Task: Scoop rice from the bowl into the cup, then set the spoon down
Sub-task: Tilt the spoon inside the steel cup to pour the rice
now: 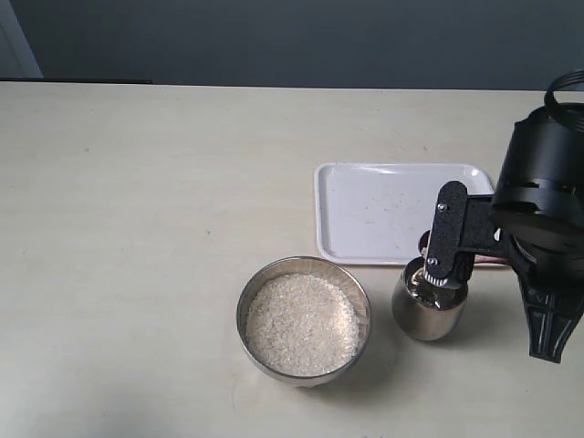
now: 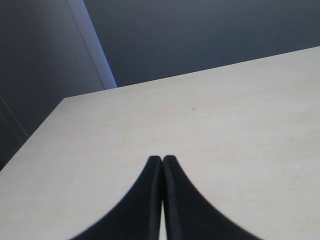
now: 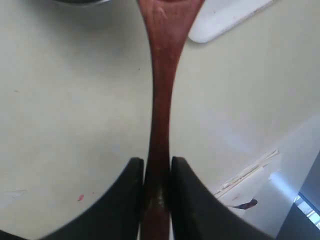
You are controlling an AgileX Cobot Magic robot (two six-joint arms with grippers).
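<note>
The bowl (image 1: 304,271) stands at the front middle of the table, filled with rice (image 1: 303,324). The cup (image 1: 427,310) stands upright just to its right. My right arm (image 1: 543,192) hangs over the cup from the right. In the right wrist view my right gripper (image 3: 156,162) is shut on the thin handle of the spoon (image 3: 161,90). The spoon's small oval bowl (image 1: 424,242) shows as a reddish spot at the cup's far rim. What lies in the cup is hidden by the arm. My left gripper (image 2: 162,159) is shut on nothing, above bare table.
A white rectangular tray (image 1: 383,205) lies behind the cup; its corner (image 3: 220,22) shows beside the spoon in the right wrist view. The table's edge (image 3: 250,170) runs near the right gripper. The left arm is out of the exterior view.
</note>
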